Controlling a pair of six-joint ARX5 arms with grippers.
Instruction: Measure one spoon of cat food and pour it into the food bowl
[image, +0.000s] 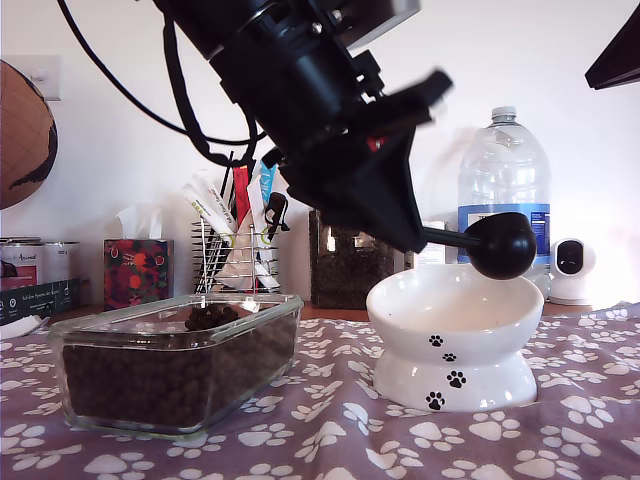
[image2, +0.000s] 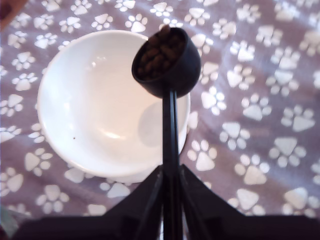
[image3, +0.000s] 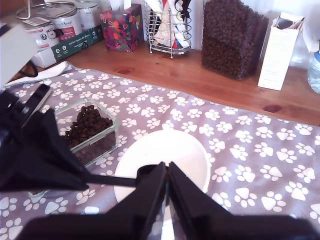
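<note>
Clear rectangular glass dish (image: 175, 365) of kibble sits nearest cam. My first gripper (image2: 170, 175) is clamped on black plastic scoop (image2: 167, 62), heaped w/ brown kibble (image2: 159, 50), over white paw-print bowl's (image2: 90, 110) far rim. Second gripper (image3: 167, 175) closed, empty. Risk: tipping outward spills onto tabletop cloth.

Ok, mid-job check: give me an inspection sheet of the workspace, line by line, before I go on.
Surface: purple paw-print cloth over a wooden counter.
Job's things: spoon heaped with cat food, held above the food bowl; the bowl looks empty.
Clutter: glass dish of kibble, wire rack, canister, water bottle, tissue box, tins.
Grippers: my first gripper shut on the spoon handle; my second gripper shut, holding nothing.
Cables: black cables hang off the arm.
Surroundings: white wall, small camera.
</note>
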